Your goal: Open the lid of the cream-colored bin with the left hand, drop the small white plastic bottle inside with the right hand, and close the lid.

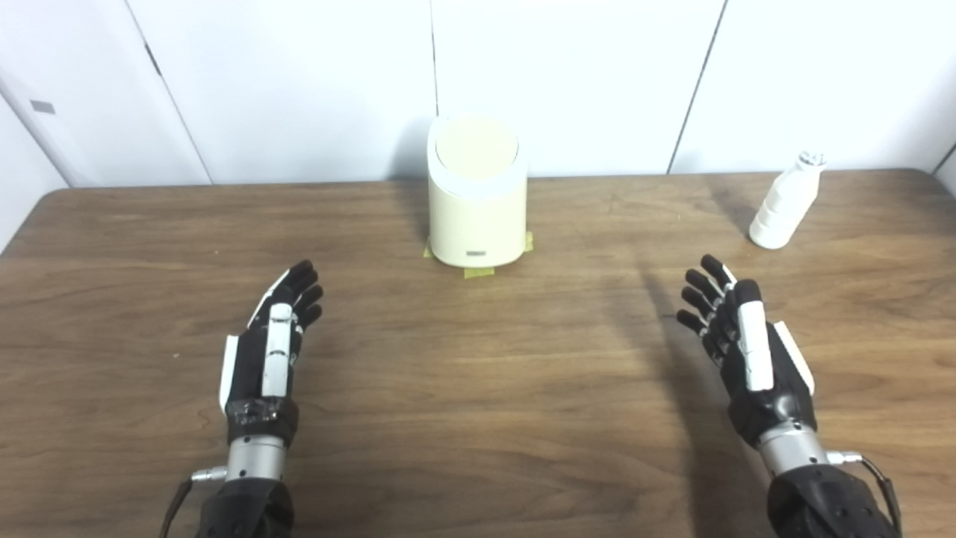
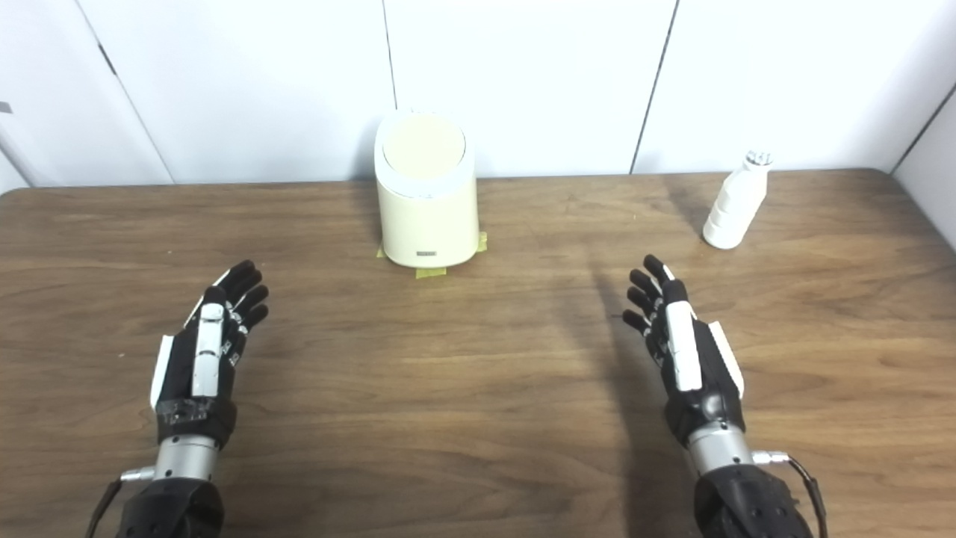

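Sitting at the controls here and I'm looking down at the wooden table (image 1: 478, 418); the cream-colored bin (image 1: 476, 217) is standing upright at 12 o'clock near the far edge, its lid (image 1: 476, 143) sitting shut on top, and bits of yellow tape (image 1: 478, 272) are peeking out from under its base; the small white plastic bottle (image 1: 783, 203) is standing at about 2 o'clock, well apart from the bin. The left hand (image 1: 272, 340) is hovering at 8 o'clock, fingers stretched out and slightly spread, holding nothing; the right hand (image 1: 747, 347) is doing the same at 4 o'clock, fingers apart and empty, with the bottle up beyond it but not touching.
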